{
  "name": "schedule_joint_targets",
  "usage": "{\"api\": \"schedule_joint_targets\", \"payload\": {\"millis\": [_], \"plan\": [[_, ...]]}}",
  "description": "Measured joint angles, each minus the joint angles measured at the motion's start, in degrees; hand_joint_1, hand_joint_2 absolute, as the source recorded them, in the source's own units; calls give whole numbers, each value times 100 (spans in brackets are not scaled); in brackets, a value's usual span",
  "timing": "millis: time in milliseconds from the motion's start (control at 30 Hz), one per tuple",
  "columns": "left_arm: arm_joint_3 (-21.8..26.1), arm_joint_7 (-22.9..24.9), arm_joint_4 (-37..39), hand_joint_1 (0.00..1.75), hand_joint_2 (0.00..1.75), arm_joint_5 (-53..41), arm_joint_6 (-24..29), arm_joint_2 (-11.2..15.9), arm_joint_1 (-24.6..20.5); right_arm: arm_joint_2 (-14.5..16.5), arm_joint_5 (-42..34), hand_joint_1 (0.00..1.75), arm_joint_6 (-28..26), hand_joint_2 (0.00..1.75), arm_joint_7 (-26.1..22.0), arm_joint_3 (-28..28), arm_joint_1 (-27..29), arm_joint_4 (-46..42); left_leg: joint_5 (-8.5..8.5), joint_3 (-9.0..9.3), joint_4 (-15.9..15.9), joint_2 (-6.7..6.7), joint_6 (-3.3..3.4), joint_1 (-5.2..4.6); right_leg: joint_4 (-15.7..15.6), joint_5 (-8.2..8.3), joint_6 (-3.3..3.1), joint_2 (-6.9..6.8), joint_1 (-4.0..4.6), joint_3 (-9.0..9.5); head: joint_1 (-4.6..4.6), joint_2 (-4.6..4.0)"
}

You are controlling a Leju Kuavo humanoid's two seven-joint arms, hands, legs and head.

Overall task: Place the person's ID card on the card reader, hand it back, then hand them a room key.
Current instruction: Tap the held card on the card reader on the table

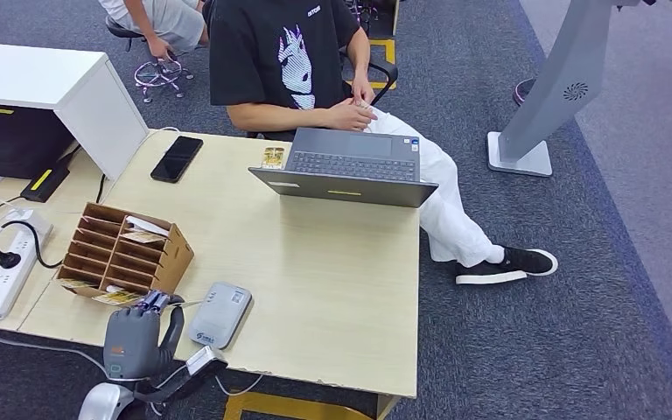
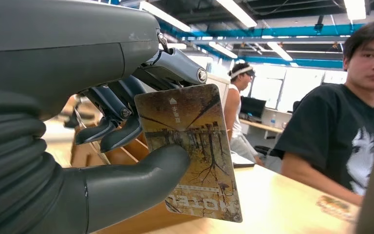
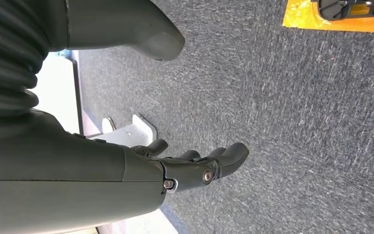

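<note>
Left hand [image 2: 102, 146] raised, pinching room key [image 2: 192, 151]; right hand [image 3: 175, 170] hanging, fingers apart, empty.

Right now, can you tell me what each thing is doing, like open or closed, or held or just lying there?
laptop: open on the table.
phone: screen dark, lying flat.
key card: held upright, pinched by the left hand.
right hand: holds nothing, fingers apart, above the carpet.
card reader: on the table, nothing on it.
cardboard organizer: a few cards in its slots.
power strip: one plug in.
</note>
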Motion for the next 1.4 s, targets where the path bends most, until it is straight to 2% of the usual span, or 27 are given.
{"api": "schedule_joint_targets", "payload": {"millis": [133, 533, 967, 1100, 1400], "plan": [[103, 151, 153, 175, 175, -263, 7, -1, -18, 0, 8, 0, 0, 175, 3, -20, 0, -1, 0, 0, 0, 0, 0, 0, 0, 0, 0, 0, 0, 0, -1, 0], [275, 157, 380, 175, 175, -419, 9, -22, -89, 0, 38, 0, 0, 175, 2, -38, -1, -7, 0, 0, 0, 0, 0, 0, 0, 0, 0, 0, 0, 0, -1, 0], [819, -247, 694, 175, 175, -545, 10, -344, -117, 0, 151, 0, -126, 175, -22, -87, 0, -15, 0, 0, 0, 0, 0, 0, 0, 0, 0, 0, 0, 0, -1, 0], [926, -510, 710, 175, 175, -499, 10, -449, -137, 0, 278, 0, -237, 175, -42, -91, -1, -15, 0, 0, 0, 0, 0, 0, -1, 0, 0, 0, 0, -1, 0, 0], [923, -884, 1003, 175, 175, -354, 10, -776, -537, 0, 429, 0, -305, 175, -55, -90, -8, -22, 1, 1, 1, -1, 0, -1, -1, 4, 0, 0, -1, -1, 0, 0]]}}
